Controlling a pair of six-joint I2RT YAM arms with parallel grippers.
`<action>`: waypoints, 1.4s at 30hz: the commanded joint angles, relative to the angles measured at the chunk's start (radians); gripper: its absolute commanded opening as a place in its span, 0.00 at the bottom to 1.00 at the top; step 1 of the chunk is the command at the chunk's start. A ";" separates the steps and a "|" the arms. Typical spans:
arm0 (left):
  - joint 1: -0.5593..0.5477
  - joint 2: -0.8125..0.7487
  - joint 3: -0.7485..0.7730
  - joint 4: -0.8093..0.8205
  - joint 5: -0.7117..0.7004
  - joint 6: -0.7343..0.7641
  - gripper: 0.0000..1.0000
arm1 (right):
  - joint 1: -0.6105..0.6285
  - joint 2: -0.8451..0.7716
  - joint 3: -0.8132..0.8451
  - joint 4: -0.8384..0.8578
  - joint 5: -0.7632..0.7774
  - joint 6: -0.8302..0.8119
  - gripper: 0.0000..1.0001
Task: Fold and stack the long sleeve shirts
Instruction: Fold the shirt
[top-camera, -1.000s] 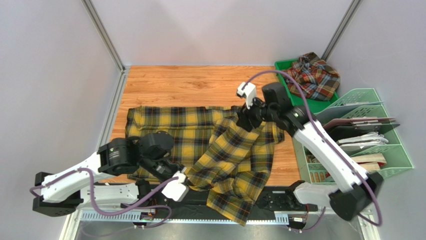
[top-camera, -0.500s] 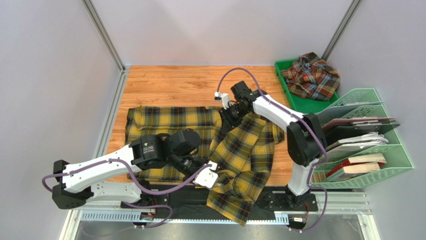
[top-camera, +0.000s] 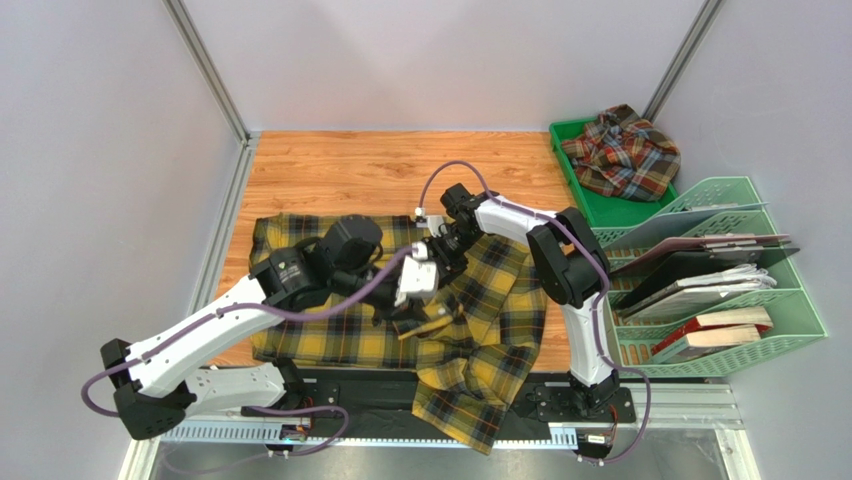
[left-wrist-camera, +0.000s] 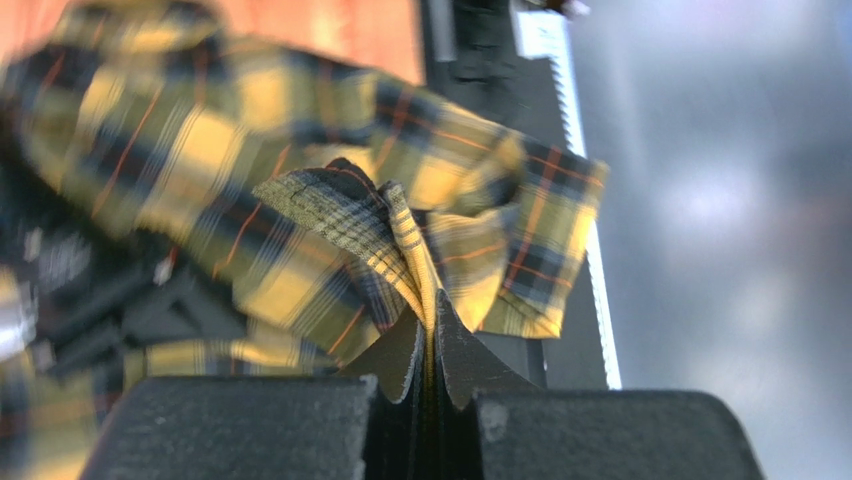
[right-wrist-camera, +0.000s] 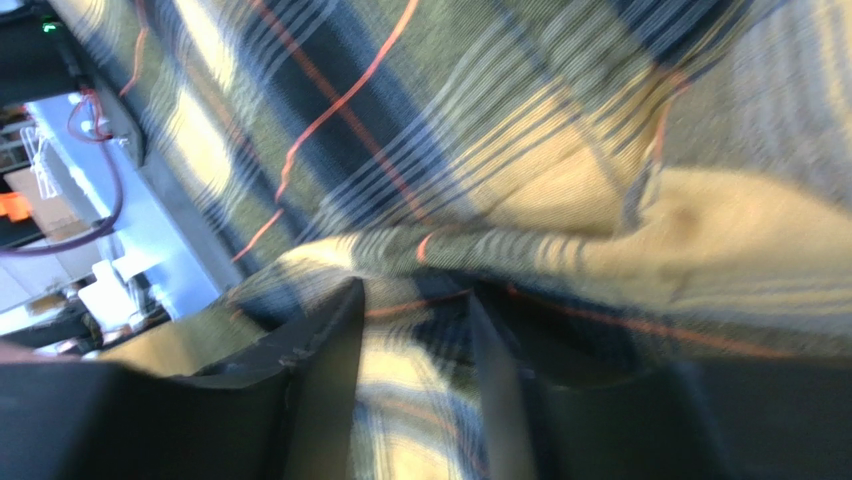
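The yellow and black check shirt (top-camera: 490, 330) lies spread across the wooden table, its right part bunched and its hem hanging over the front edge. My left gripper (top-camera: 412, 322) is over the shirt's middle, shut on a raised fold of the shirt (left-wrist-camera: 300, 230), which is pinched between the tips of the left gripper (left-wrist-camera: 432, 325). My right gripper (top-camera: 445, 255) presses down on the shirt just beyond it. In the right wrist view its jaws (right-wrist-camera: 415, 300) stand apart with the yellow cloth (right-wrist-camera: 500, 130) lying across the gap. The rust-red check shirt (top-camera: 625, 150) sits crumpled in the green tray (top-camera: 600, 205).
A green file rack (top-camera: 760, 330) with folders and books stands at the right edge, close to the right arm's base. Grey walls enclose the table on three sides. The black front rail (top-camera: 560, 395) lies under the hanging hem.
My left arm has swung from the front edge toward the middle, carrying the pinched fold of yellow shirt. The right gripper has moved left along the shirt.
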 joint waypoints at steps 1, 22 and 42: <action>0.226 0.043 -0.010 0.098 0.076 -0.247 0.00 | -0.081 -0.123 0.062 -0.119 -0.064 -0.034 0.56; 1.040 0.143 -0.219 0.173 0.121 -0.120 0.00 | -0.384 0.021 0.105 -0.340 0.176 -0.186 0.57; 1.143 0.130 -0.264 0.283 0.126 -0.003 0.00 | -0.402 -0.025 0.321 -0.485 0.087 -0.218 0.54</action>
